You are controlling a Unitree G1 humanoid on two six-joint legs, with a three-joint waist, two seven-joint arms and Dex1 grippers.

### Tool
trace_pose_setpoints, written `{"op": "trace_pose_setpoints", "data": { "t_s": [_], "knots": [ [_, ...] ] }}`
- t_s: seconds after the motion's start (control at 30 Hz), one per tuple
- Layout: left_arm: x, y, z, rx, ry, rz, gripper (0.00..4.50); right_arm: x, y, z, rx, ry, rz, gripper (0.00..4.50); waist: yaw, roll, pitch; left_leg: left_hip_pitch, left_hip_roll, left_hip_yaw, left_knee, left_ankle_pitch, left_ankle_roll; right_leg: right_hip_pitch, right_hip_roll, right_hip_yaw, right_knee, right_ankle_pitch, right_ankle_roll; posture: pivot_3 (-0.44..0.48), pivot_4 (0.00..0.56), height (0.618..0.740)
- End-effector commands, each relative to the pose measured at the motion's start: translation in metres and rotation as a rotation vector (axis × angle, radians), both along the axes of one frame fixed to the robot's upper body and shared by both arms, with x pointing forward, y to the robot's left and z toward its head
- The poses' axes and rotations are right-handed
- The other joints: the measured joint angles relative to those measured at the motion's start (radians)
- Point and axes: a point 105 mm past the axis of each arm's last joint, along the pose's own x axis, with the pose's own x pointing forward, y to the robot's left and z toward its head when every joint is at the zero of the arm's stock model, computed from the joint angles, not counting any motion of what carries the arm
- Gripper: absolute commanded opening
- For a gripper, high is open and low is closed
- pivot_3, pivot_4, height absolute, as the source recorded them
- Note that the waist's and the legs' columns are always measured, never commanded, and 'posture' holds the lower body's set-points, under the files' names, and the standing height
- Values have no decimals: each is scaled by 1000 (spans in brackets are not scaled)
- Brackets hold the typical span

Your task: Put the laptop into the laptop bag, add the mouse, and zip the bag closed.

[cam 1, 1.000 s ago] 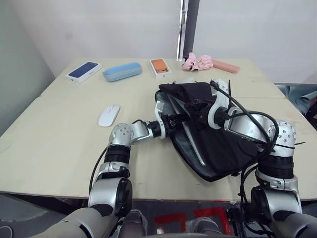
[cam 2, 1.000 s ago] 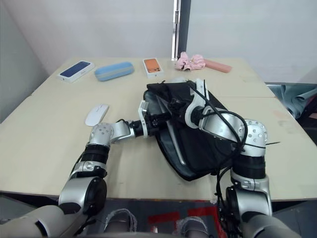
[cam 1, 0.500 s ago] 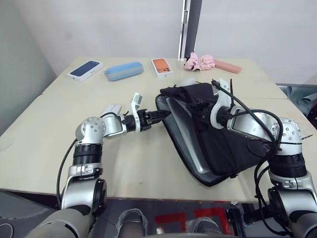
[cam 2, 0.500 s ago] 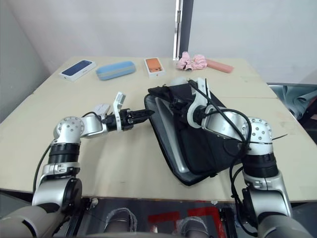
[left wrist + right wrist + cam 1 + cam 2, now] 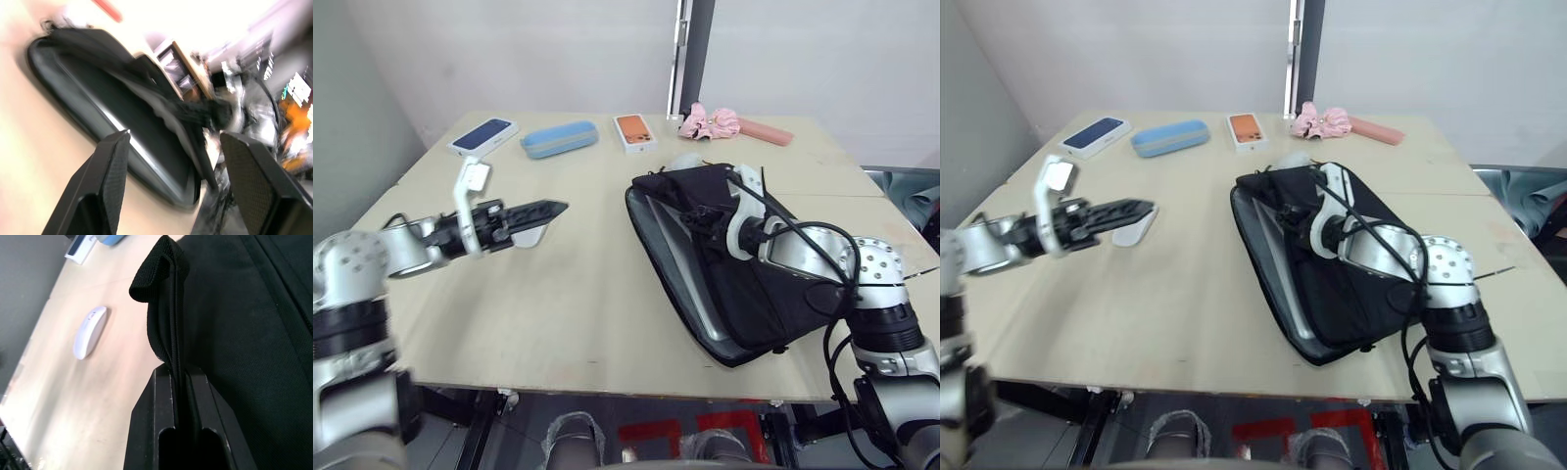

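Note:
The black laptop bag lies open on the right half of the table, with the silver laptop inside along its left edge. My right gripper holds up the bag's top flap, shut on a black strap handle. The white mouse rests on the table to the left of the bag, also seen as the mouse in the right wrist view. My left gripper hovers high over the table on the near side of the mouse, its fingers open and empty, pointing toward the bag.
Along the far edge lie a dark blue phone box, a light blue case, an orange phone box and a pink bundle. A white lump sits just behind the bag. Bare tabletop lies between the mouse and bag.
My left arm has drawn back from the bag's mouth and swung left, ending high over the table on the near side of the mouse. The right gripper stays shut on the strap handle.

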Motion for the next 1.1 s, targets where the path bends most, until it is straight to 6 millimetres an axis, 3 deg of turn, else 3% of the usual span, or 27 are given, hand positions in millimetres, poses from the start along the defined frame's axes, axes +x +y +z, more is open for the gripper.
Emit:
{"op": "trace_pose_setpoints", "data": {
  "t_s": [0.03, 0.23, 0.33, 0.5, 0.57, 0.67, 0.83, 1.1],
  "knots": [
    [-16, 17, 7, 75, -84, -21, 3067, 3, 1, 6, 39, -36, 13, 1386, 1, 0, 0, 0, 0, 0, 0, 0, -1, 0, 0, 0, 0, 0, 0, 0, 150, 740],
    [-34, 53, 18, 149, -155, 38, 3067, 0, -7, 2, 2, -84, 90, 3467, 1, 0, 0, 0, 0, -1, 0, 1, -1, 0, 0, -1, 1, 0, 0, 0, 150, 740],
    [-38, 71, 25, 178, -200, 86, 3067, -11, -24, 22, -51, -202, 172, 4483, 2, 0, 0, 0, 0, -1, 0, 1, -1, 1, 0, -1, 0, 0, 0, 0, 150, 740],
    [-41, 92, 29, 197, -222, 147, 3067, -31, -58, 46, -187, -363, 268, 4483, 5, -1, -1, 1, 1, -1, -3, 1, -1, 1, 0, -1, -1, 0, 0, 0, 150, 740],
    [-41, 105, 26, 231, -220, 188, 3067, -52, -79, 52, -319, -434, 353, 4483, 14, -1, -1, 0, 1, -1, -3, -1, 2, 1, 0, -2, -2, -1, -1, 0, 150, 740],
    [-37, 121, 24, 253, -216, 249, 3067, -69, -109, 32, -583, -426, 453, 4483, 24, -2, -1, 2, 1, 0, -6, -2, 5, 3, 0, -2, -7, -2, 0, 0, 150, 740],
    [-39, 144, 7, 368, -154, 277, 3067, -70, -174, 25, -701, -385, 347, 4483, 11, -4, -3, 8, 1, 1, -5, -3, 7, 8, -1, -1, -7, -2, -2, 0, 150, 740],
    [-37, 166, -3, 467, -123, 364, 3067, -84, -222, 37, -816, -453, 235, 4483, -1, -4, -3, 10, 2, 3, -4, -3, 9, 8, -1, 0, -5, -3, -3, 0, 150, 740]
  ]
}}
